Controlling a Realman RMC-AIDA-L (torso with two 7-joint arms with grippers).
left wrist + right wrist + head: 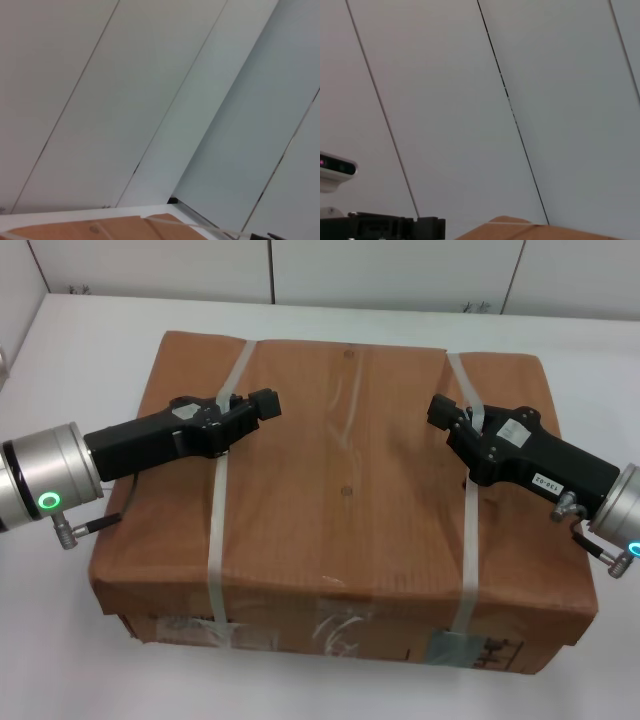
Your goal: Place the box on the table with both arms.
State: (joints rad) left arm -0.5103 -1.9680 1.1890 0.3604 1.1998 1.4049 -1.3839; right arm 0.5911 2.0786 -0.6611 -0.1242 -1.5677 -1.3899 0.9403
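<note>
The large flat brown cardboard box lies on the white table, bound by two whitish straps, a left one and a right one. Tape and labels show on its near side. My left gripper lies low over the box top, across the left strap, pointing right. My right gripper lies over the right strap, pointing left. The left wrist view shows a strip of the box top with a strap. The right wrist view shows a box corner.
White wall panels stand behind the table's far edge. Bare table surrounds the box on the left, the right and behind. In the right wrist view, the other arm's black gripper and a white device show.
</note>
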